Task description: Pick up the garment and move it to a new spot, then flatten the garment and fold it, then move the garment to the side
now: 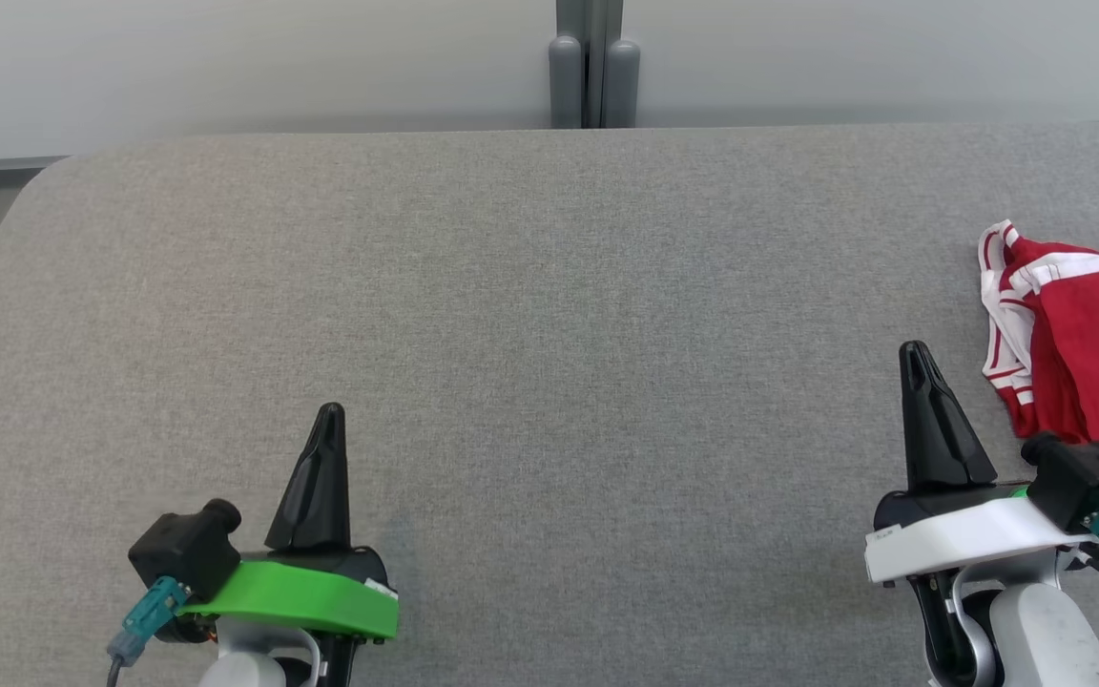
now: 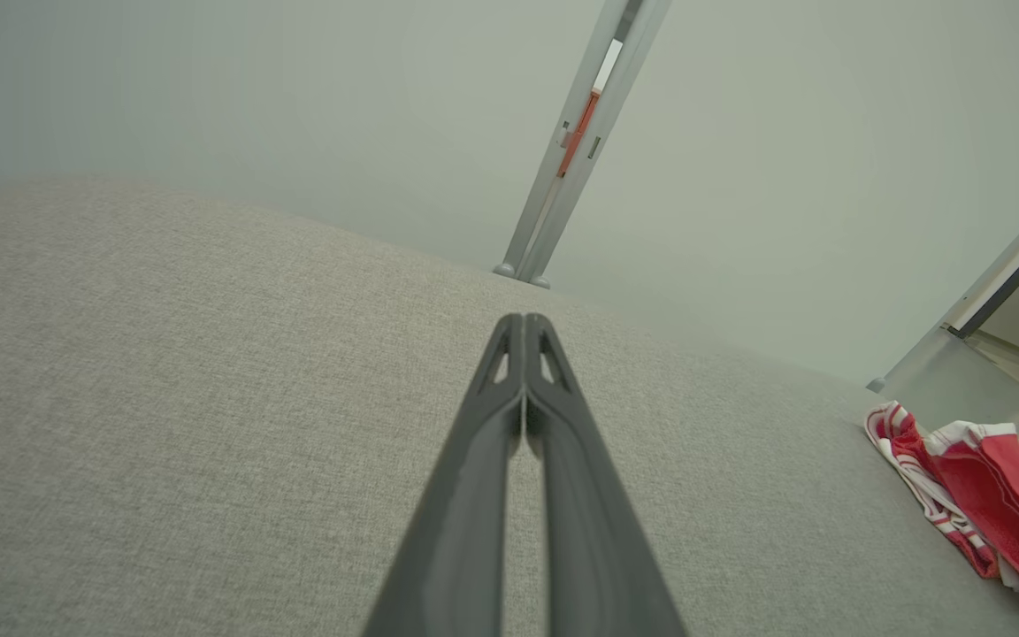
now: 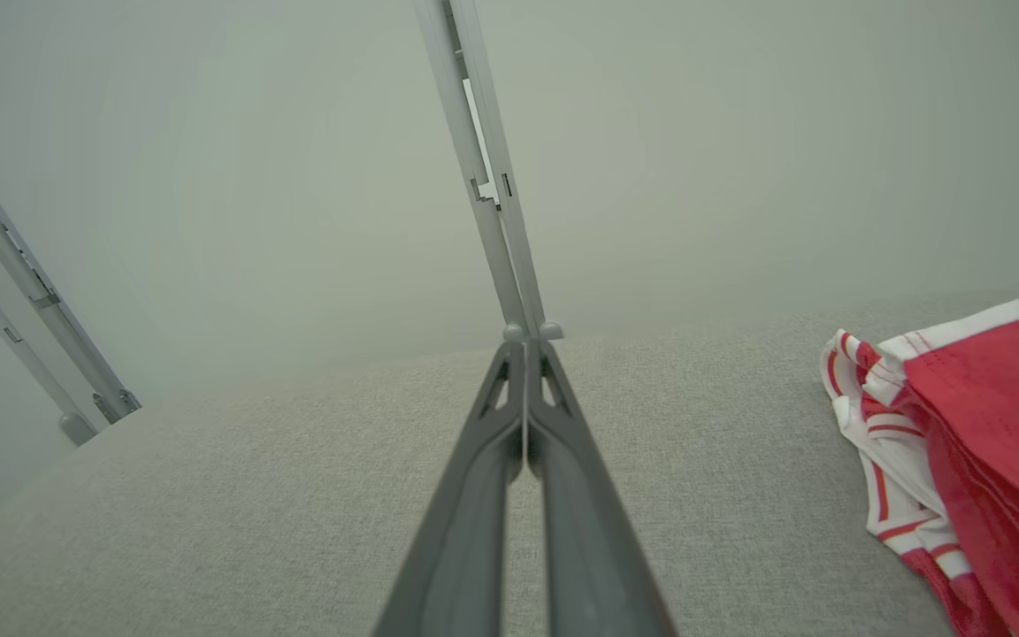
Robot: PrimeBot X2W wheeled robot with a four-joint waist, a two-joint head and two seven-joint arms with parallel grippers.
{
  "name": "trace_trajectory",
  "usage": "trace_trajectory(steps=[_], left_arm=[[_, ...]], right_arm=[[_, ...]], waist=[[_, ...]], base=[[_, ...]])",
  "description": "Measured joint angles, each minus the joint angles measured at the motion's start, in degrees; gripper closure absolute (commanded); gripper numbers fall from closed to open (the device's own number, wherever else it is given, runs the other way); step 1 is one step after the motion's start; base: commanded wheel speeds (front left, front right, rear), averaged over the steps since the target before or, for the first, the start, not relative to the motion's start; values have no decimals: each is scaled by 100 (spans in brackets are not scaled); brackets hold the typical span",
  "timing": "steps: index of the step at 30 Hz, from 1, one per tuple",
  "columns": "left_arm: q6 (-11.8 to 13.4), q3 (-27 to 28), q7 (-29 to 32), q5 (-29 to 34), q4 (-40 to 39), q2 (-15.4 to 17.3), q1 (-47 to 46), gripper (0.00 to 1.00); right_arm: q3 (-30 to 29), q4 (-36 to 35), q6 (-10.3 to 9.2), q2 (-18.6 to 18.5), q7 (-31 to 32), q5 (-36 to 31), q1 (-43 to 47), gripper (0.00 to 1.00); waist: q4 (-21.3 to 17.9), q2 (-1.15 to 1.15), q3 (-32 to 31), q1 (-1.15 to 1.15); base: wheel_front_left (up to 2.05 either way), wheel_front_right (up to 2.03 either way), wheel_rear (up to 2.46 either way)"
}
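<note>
The garment (image 1: 1084,363) is red cloth with white bands that carry thin red stripes. It lies folded in layers at the right side of the grey padded table (image 1: 549,315), about midway between the table's far and near edges. The head view's border cuts off its right part. Its striped white trim faces the middle of the table.

The right gripper (image 1: 914,351) is over the table's near right part, just beside the garment's trimmed side. Its two dark fingers are pressed together to a single point, with nothing between them. They point toward the table's far edge and are not touching the cloth. In the right wrist view the fingertips meet along one line, with bare grey fabric under them.

The left gripper (image 1: 330,416) is over the table's near left part, well apart from the garment. Its fingers are also together and empty, and they point toward the far edge too.

The middle of the table is bare grey fabric. Beyond its far edge, at the middle, a grey upright post (image 1: 593,67) stands against a pale wall.
</note>
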Motion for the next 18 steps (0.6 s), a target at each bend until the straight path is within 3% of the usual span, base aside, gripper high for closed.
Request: trace_trajectory(steps=[18], left_arm=[[-69,267,349,-1652,198,97,-4,100]], right_arm=[[-30,252,0,-99,361,1960,-7,100]], waist=[[-48,0,-94,0]], base=[[0,0,0]])
